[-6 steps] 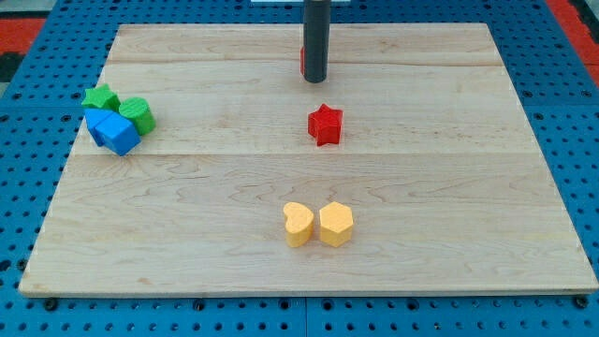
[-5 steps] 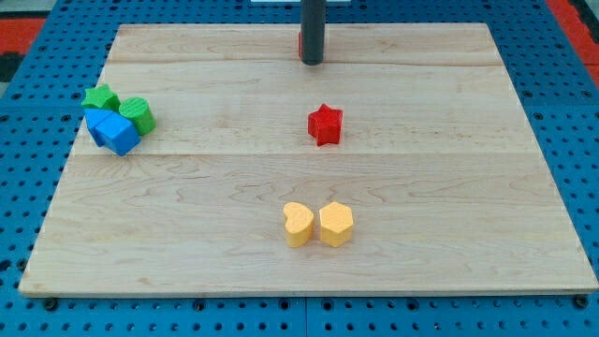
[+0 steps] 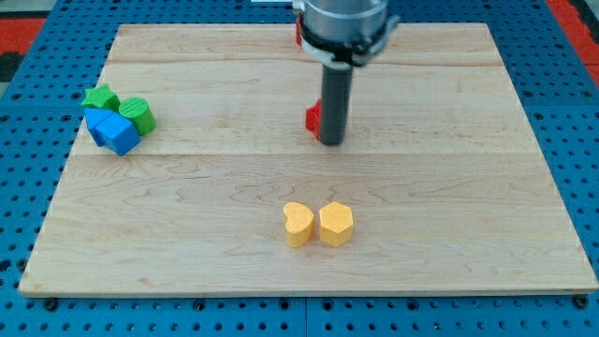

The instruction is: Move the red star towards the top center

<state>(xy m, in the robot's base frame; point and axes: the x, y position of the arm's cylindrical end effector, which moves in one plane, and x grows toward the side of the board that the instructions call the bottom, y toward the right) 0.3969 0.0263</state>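
Observation:
The red star (image 3: 314,118) lies near the middle of the wooden board (image 3: 449,187), mostly hidden behind my rod; only its left edge shows. My tip (image 3: 330,141) rests on the board at the star's lower side, touching or right beside it. A second red block (image 3: 299,34) is partly hidden behind the arm at the view's top centre; its shape cannot be made out.
At the view's left sits a cluster: a green star (image 3: 99,97), a green block (image 3: 137,114) and two blue blocks (image 3: 114,132). A yellow heart (image 3: 298,225) and a yellow hexagon (image 3: 336,224) lie side by side below the centre.
My rod has moved from the top centre down the view to the red star and now covers most of it. The second red block has moved up the view; the other blocks have not moved.

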